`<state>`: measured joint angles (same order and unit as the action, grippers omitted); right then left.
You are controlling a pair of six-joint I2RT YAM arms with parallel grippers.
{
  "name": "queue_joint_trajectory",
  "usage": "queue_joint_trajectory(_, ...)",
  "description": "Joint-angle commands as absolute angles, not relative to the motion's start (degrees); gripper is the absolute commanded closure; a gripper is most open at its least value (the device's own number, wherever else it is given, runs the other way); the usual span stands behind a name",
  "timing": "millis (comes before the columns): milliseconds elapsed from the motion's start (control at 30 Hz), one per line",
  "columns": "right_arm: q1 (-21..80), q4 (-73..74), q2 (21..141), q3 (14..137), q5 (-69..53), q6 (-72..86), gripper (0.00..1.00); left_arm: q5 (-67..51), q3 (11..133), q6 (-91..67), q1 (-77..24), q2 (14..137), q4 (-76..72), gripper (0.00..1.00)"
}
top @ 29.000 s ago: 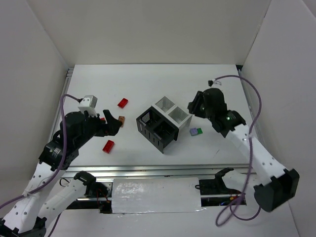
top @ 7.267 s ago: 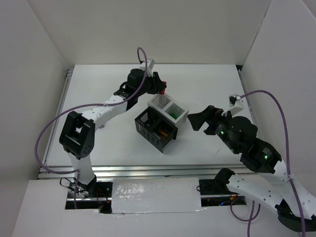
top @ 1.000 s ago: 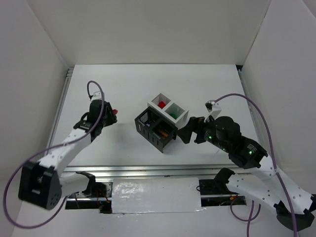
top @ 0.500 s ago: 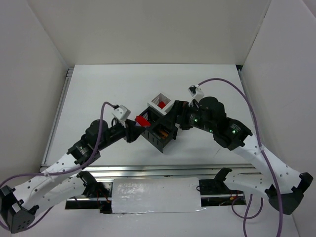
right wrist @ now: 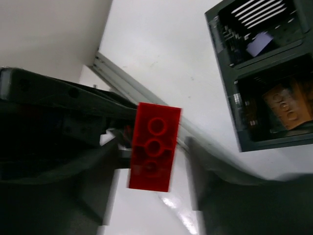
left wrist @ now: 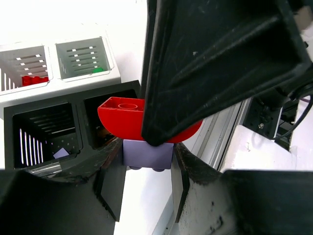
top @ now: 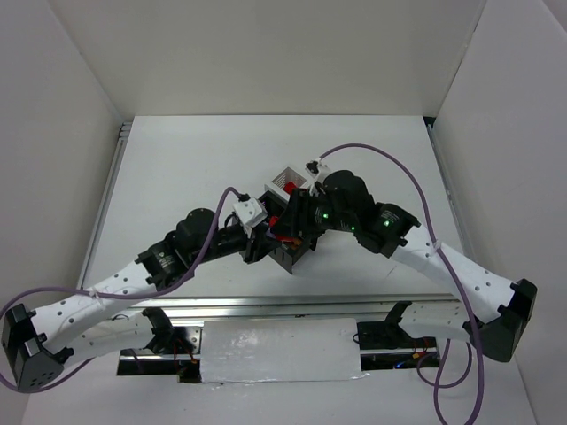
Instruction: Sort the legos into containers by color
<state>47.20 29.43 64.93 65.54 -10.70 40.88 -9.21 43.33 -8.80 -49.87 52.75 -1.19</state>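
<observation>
The red studded plastic brick (right wrist: 154,147) sits stacked on a light purple plastic brick (left wrist: 146,152), in the air just beside the black perforated bins (left wrist: 44,105). My left jaws clench the purple one. My right jaws straddle the red; whether they grip it, I cannot tell. A crooked pull could drop both onto the white table (right wrist: 161,49).

Mid white table (top: 177,159): four small square perforated plastic bins (top: 285,257), clustered two by two. Seen from the left wrist, in the far pair: small red plastic brick (left wrist: 32,80) left, green plastic brick (left wrist: 98,70) right. In the near pair: light purple plastic piece (left wrist: 61,152) left, orange-brown plastic brick (right wrist: 286,105) right. Above the near pair: rounded red plastic brick (left wrist: 122,115) stacked on a square light purple plastic brick (left wrist: 146,154).
</observation>
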Motion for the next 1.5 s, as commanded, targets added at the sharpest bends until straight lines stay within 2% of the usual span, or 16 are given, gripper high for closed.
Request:
queue_joint_trajectory(0, 48.2, 26.0, 65.7, 65.0, -14.1, 39.9, 0.46, -10.4, 46.6, -6.4, -50.5, 54.1, -2.6, 1.0)
queue_joint_trajectory(33, 48.4, 25.8, 65.7, 64.6, -14.6, 39.7, 0.57, -9.4, 46.7, -6.2, -50.6, 54.3, -2.5, 1.0)
queue_joint_trajectory(100, 48.4, 25.9, 65.2, 64.2, -13.8, 39.7, 1.0, -8.2, 46.5, -6.1, -50.6, 54.4, -2.6, 1.0)
queue_joint_trajectory(333, 47.3, 27.0, 60.1, 62.7, -5.3, 37.9, 1.0, -4.8, 42.7, -5.5, -50.6, 52.0, -4.9, 1.0)
queue_joint_trajectory(567, 34.0, 26.7, 54.1, 59.9, -9.6, 36.1, 1.0, 2.6, 38.9, -6.0, -50.5, 51.6, -9.8, 1.0)
queue_joint_trajectory(700, 31.6, 28.2, 52.6, 59.9, -6.5, 33.8, 1.0, 7.9, 39.0, -7.0, -49.1, 55.4, -13.0, 1.0)
queue_joint_trajectory(833, 31.4, 29.4, 51.3, 59.5, -3.3, 33.2, 1.0, 10.7, 43.6, -8.9, -45.3, 65.4, -14.3, 1.0)
queue_joint_trajectory(1000, 31.2, 30.4, 49.0, 58.4, -1.6, 32.1, 1.0, 9.5, 49.6, -10.4, -41.4, 76.3, -13.5, 0.99)
queue_joint_trajectory(1100, 30.9, 30.8, 47.9, 57.7, -1.8, 31.4, 1.0, 9.9, 51.1, -11.1, -40.6, 78.7, -13.5, 0.89)
queue_joint_trajectory(1200, 30.8, 30.7, 47.4, 57.1, -2.3, 30.9, 1.0, 10.4, 50.6, -11.9, -40.2, 78.7, -15.0, 0.74)
queue_joint_trajectory(1267, 30.8, 30.6, 47.4, 57.0, -2.9, 30.8, 1.0, 9.7, 50.5, -12.2, -40.0, 78.7, -15.3, 0.56)
queue_joint_trajectory(1300, 30.8, 30.6, 47.5, 57.0, -3.1, 30.8, 1.0, 9.5, 50.4, -12.3, -40.0, 78.5, -15.1, 0.43)
queue_joint_trajectory(1467, 30.7, 30.1, 48.4, 57.0, -4.2, 30.6, 1.0, 8.2, 49.7, -12.2, -40.0, 76.7, -14.6, 0.27)
